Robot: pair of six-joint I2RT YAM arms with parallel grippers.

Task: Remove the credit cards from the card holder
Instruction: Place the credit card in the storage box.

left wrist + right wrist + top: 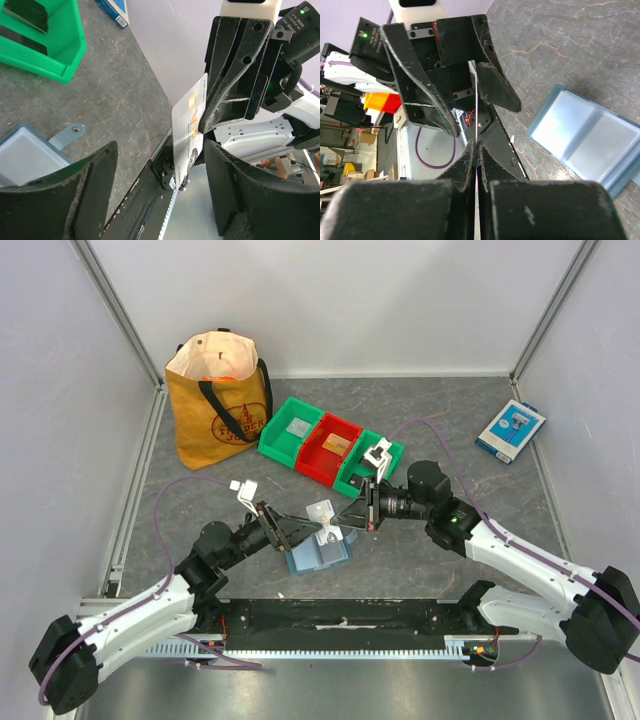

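Note:
The card holder (318, 556) lies open on the table, pale blue pockets up; it also shows in the right wrist view (590, 135) and at the left edge of the left wrist view (25, 155). My right gripper (476, 146) is shut on a pale grey-white credit card (190, 125), seen edge-on in the right wrist view (476, 100) and held above the table beside the holder (322, 512). My left gripper (160, 150) is open, its fingers (100, 185) on either side of the card without touching it. A grey card (297, 427) and an orange-tan card (335, 445) lie in bins.
Three bins stand in a row behind the grippers: green (280, 445), red (318, 465) and green (352, 480). A yellow tote bag (218, 400) stands at the back left. A blue-and-white box (510, 430) lies at the right.

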